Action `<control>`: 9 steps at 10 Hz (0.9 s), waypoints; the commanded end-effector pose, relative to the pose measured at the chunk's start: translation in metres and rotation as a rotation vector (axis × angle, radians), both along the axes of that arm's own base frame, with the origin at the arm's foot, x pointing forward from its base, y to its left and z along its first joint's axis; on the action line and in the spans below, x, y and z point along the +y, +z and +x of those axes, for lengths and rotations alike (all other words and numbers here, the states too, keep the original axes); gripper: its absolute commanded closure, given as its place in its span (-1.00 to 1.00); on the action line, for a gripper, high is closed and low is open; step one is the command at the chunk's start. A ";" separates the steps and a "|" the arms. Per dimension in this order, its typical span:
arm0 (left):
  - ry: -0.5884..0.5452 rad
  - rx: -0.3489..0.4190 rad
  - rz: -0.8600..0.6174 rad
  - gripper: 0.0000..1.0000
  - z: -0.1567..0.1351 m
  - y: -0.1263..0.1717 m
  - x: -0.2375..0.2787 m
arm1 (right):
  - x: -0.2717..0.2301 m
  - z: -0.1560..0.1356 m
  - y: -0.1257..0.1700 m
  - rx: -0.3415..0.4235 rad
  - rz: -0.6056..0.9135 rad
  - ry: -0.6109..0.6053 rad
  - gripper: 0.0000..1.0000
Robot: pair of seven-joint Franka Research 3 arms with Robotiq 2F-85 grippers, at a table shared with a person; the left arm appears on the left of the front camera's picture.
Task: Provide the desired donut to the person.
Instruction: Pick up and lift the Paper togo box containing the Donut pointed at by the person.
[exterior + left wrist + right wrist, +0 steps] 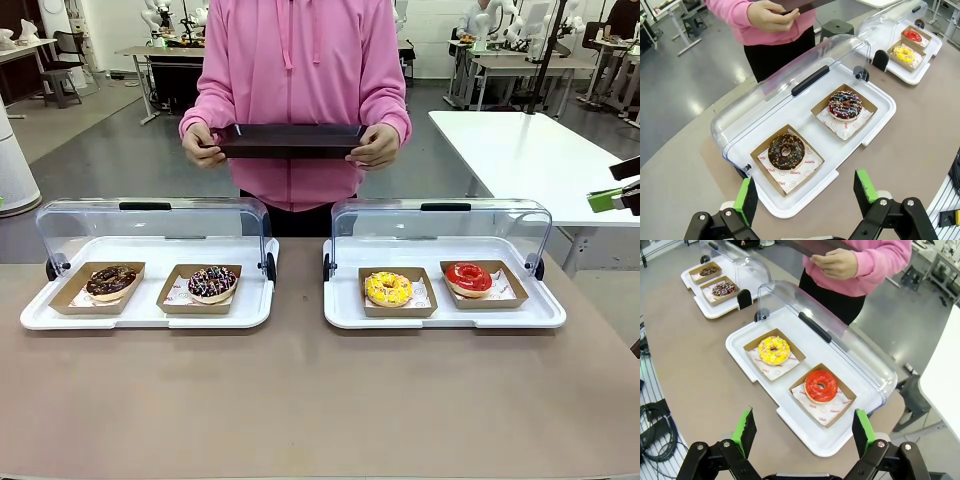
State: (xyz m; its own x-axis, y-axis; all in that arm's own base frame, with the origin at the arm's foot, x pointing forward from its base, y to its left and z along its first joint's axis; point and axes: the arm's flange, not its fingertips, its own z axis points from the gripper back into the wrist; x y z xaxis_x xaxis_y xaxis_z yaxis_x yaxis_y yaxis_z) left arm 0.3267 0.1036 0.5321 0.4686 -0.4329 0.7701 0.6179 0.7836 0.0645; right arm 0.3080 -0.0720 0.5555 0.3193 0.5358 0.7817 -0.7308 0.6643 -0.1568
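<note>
Back from the donut trays (145,318), left hand (805,195) and right hand (803,432) hover angled down; fingers apart.

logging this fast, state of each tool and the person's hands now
Left tool: open, empty.
Right tool: open, empty.
Person's hands: holding a dark tray.

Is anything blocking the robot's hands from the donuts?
Nothing visible: both clear lids are flipped back, leaving the donuts uncovered. The raised lids do stand between them and the person's black tray.
</note>
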 end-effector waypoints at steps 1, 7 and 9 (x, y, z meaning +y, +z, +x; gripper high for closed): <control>-0.017 -0.030 -0.029 -1.00 -0.054 -0.071 -0.035 | 0.026 -0.030 -0.051 -0.037 -0.008 0.014 -1.00; 0.000 0.001 -0.005 -1.00 0.000 0.000 0.000 | 0.001 0.000 0.000 -0.002 -0.003 0.002 -1.00; 0.000 0.001 -0.005 -1.00 0.000 0.000 0.000 | 0.001 0.000 0.000 -0.002 -0.003 0.002 -1.00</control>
State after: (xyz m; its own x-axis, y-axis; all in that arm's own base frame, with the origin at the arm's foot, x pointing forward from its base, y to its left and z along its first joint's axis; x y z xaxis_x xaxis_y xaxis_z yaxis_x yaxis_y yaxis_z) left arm 0.3266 0.1025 0.5322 0.4706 -0.4257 0.7728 0.6171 0.7848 0.0565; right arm 0.3074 -0.0722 0.5563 0.3153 0.5423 0.7788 -0.7301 0.6629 -0.1661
